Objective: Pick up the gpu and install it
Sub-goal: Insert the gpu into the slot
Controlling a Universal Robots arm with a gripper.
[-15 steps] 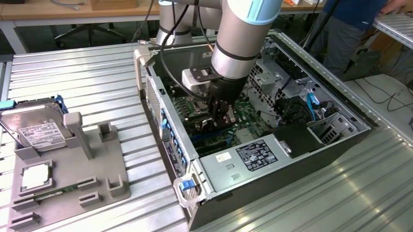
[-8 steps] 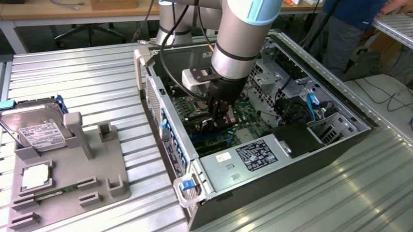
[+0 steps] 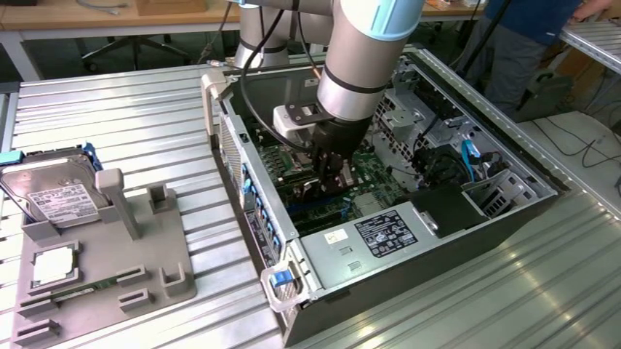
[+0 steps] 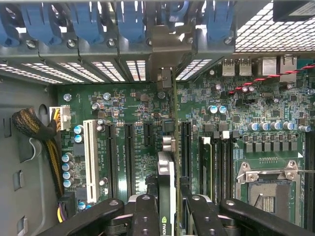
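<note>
NVIDIA lettering, partly cut off, on the edge of the gpu (image 4: 166,196). Black label (image 3: 386,231) on the power supply (image 3: 351,263): white print, unreadable. White label (image 3: 60,202) on the hard drive (image 3: 34,178): unreadable. Motherboard (image 4: 138,103) silkscreen: too small to read.

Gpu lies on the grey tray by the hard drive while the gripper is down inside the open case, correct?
Not quite. The gpu is not on the tray: the gripper grips it edge-on over the motherboard, as the wrist view shows. The rest holds: the gripper is down inside the open case.
</note>
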